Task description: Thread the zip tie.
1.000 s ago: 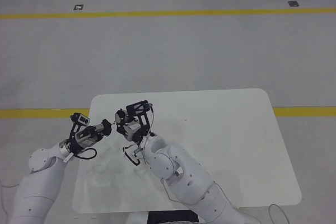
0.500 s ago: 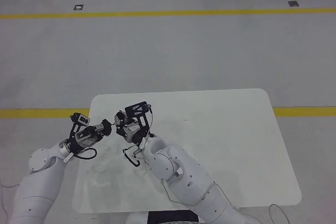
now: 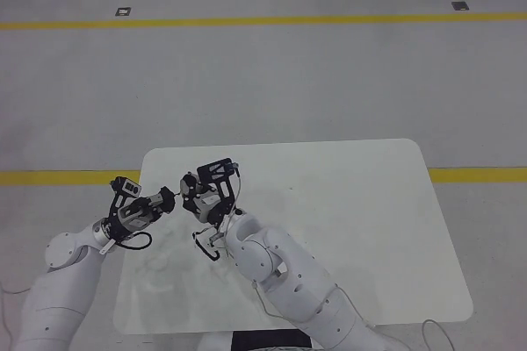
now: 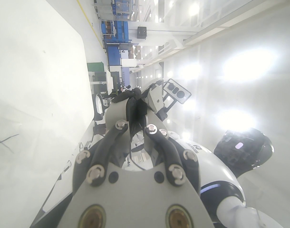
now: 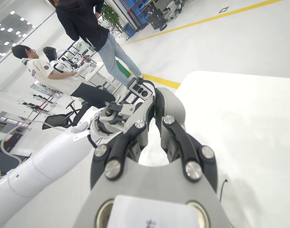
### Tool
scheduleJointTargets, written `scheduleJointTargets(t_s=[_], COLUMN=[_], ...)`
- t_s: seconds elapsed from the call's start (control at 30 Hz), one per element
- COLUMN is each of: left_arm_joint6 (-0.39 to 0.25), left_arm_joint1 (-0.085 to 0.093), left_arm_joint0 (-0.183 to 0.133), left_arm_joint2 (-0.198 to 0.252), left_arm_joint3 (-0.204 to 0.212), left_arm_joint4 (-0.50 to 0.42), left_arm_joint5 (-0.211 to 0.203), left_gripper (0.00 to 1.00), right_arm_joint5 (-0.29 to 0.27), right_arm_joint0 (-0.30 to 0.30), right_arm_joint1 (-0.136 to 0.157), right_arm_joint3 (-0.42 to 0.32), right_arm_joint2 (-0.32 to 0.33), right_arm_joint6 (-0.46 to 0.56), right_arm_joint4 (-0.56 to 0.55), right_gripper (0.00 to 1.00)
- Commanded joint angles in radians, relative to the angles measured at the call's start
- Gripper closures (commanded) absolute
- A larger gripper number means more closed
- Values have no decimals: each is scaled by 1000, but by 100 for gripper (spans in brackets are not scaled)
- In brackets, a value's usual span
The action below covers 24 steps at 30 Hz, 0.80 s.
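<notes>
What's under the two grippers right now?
The white rounded-corner table, near its corner. Left gripper and right gripper face nearly tip to tip above it; the patch directly beneath them is covered.

The table (image 3: 351,219) looks smooth and matt; the right jaws' pivot pins (image 5: 206,151) are shiny metal.

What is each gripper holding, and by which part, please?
Which part each holds cannot be told: the left gripper and right gripper are shut, tips close together, with the thin black zip tie showing between them.

Left gripper (image 3: 168,195) just beside right gripper (image 3: 187,190), above the table (image 3: 351,228)
</notes>
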Motion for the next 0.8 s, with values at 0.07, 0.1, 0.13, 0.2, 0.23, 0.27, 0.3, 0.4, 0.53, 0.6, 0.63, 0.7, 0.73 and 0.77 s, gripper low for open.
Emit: scheduleJointTargets(t_s=[0.07,0.1,0.13,0.2,0.23,0.27,0.3,0.4,0.53,0.6,0.63,0.7,0.73,0.77], left_arm_joint6=[0,0,0,0,0,0,0,0,0,0,0,0,0,0], left_arm_joint1=[0,0,0,0,0,0,0,0,0,0,0,0,0,0], left_arm_joint0=[0,0,0,0,0,0,0,0,0,0,0,0,0,0], left_arm_joint2=[0,0,0,0,0,0,0,0,0,0,0,0,0,0], left_arm_joint3=[0,0,0,0,0,0,0,0,0,0,0,0,0,0], left_arm_joint4=[0,0,0,0,0,0,0,0,0,0,0,0,0,0], left_arm_joint5=[0,0,0,0,0,0,0,0,0,0,0,0,0,0], left_gripper=[100,100,100,100,100,100,100,100,100,100,100,100,100,100], right_arm_joint5=[-1,-1,-1,-2,-2,-2,-2,-2,-2,-2,-2,-1,-1,1], right_arm_joint0=[-5,-6,-7,-7,-7,-6,-4,0,7,9,10,12,13,14], right_arm_joint1=[3,3,4,4,4,4,4,3,2,1,1,1,1,1], right_arm_joint3=[-10,-11,-12,-12,-10,-7,-5,4,14,17,18,20,21,23], right_arm_joint2=[2,2,2,2,2,2,2,1,-2,-3,-4,-5,-6,-7], right_arm_joint6=[1,1,1,1,1,0,0,-4,-11,-15,-16,-15,-14,-12], right_arm_joint4=[-4,-4,-3,-2,0,1,3,10,17,19,19,19,19,20], right_gripper=[100,100,100,100,100,100,100,100,100,100,100,100,100,100])
